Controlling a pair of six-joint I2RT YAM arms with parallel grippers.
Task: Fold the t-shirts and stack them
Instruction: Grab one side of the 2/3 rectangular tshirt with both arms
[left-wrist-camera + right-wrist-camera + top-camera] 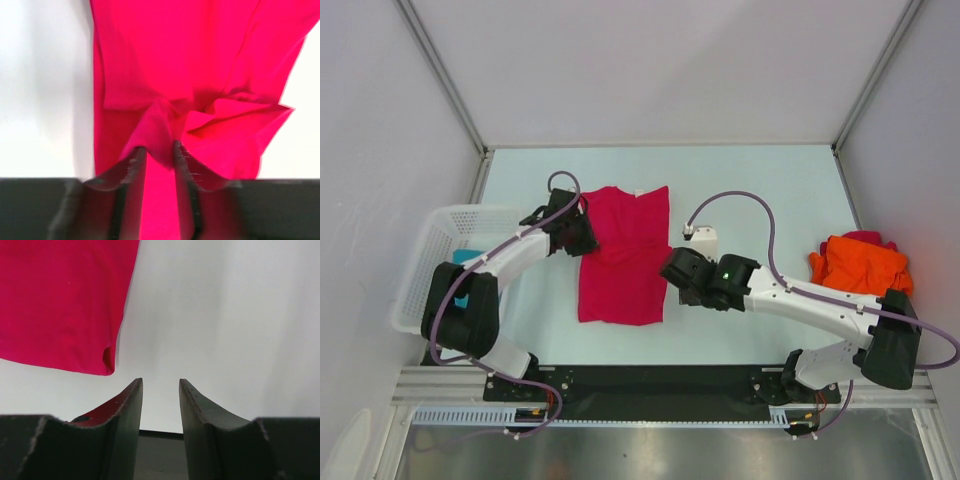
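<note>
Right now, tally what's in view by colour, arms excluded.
crimson-pink t-shirt: 1, spread out
orange t-shirt: 1, crumpled at the right
white basket: 1
teal cloth: 1, inside the basket, mostly hidden
Total: 4
Not counted: crimson scrap behind the orange one; cannot tell whether it is a separate item.

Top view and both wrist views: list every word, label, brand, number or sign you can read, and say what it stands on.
No text can be read in any view.
The pink shirt, orange shirt and basket show no print.
A pale speck at the pink shirt's collar, perhaps a tag, is too small to read.
</note>
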